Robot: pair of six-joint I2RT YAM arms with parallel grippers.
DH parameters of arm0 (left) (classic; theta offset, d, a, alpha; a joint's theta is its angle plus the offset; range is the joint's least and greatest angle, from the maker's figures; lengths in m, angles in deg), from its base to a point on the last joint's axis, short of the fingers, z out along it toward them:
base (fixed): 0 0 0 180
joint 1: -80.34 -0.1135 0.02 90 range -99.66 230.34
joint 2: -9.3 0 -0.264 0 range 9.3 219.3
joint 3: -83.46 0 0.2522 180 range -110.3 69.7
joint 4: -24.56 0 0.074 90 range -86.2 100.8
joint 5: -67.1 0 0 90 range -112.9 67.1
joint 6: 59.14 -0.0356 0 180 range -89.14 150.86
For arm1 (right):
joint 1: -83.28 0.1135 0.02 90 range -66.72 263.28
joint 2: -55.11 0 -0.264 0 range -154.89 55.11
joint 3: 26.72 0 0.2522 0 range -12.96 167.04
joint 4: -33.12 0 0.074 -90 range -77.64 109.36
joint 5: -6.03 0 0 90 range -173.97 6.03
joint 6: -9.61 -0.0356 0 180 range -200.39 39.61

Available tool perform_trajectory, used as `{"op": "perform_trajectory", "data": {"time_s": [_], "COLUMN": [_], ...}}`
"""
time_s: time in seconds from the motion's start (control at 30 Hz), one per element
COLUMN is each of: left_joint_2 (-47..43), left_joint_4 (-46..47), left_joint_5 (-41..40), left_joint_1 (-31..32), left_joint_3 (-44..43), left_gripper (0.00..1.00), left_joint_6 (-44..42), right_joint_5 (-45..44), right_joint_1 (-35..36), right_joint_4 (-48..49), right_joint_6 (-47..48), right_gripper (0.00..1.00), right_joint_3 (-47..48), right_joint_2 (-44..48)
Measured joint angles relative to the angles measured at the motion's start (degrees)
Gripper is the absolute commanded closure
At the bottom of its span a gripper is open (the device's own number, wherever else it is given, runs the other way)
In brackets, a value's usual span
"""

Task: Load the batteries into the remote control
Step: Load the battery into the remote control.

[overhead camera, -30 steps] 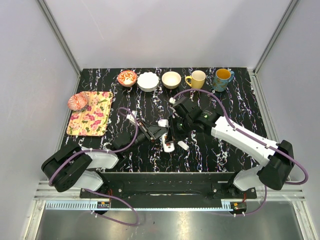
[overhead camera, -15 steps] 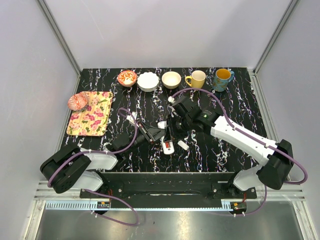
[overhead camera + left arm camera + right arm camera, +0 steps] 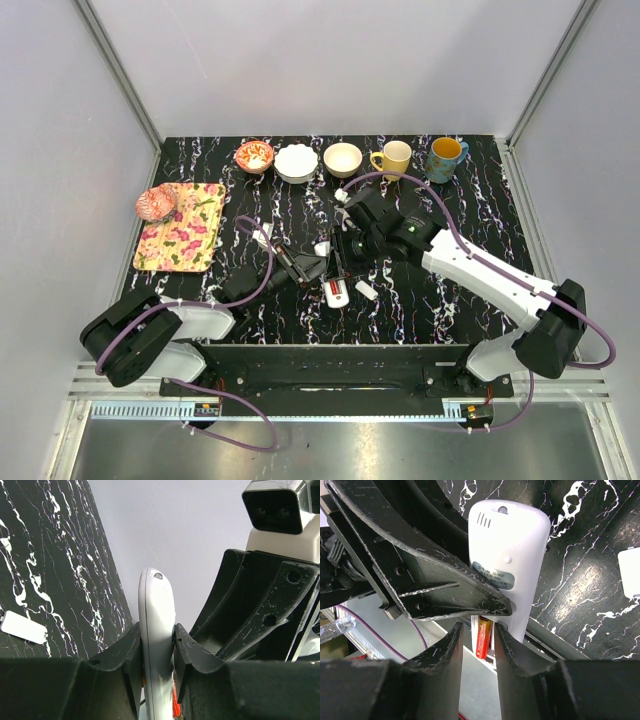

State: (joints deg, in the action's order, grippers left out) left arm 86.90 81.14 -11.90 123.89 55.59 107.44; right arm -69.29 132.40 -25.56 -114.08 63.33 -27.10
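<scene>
The remote control is clamped on edge by the left gripper. A reddish-orange battery is straddled at its slot by the right gripper, jaws parted. If it's not seated fully, it could get dragged out on retreat.

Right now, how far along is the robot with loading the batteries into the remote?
Done: two reddish-orange batteries appear to lie in the back slot of the remote control. In hand: the left tool is clamped on the remote control; the right tool stands open, a finger either side of one battery. Left: the small white tab lies loose on the table.
</scene>
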Motion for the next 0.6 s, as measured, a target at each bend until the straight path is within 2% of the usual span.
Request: {"op": "perform_trajectory", "data": {"time_s": [0.33, 0.6], "left_joint_2": [0.0, 0.0], "left_joint_4": [0.0, 0.1], "left_joint_5": [0.7, 0.8], "left_joint_1": [-0.4, -0.8], "left_joint_3": [0.0, 0.0], "left_gripper": [1.0, 1.0], "left_joint_6": [0.0, 0.1], "right_joint_5": [0.0, 0.0], "right_joint_1": [0.0, 0.0], "right_joint_4": [-2.2, -7.6], "right_joint_6": [0.5, 2.0], "right_gripper": [0.59, 0.55], "right_joint_3": [1.6, 6.1], "right_joint_2": [0.1, 2.9]}}
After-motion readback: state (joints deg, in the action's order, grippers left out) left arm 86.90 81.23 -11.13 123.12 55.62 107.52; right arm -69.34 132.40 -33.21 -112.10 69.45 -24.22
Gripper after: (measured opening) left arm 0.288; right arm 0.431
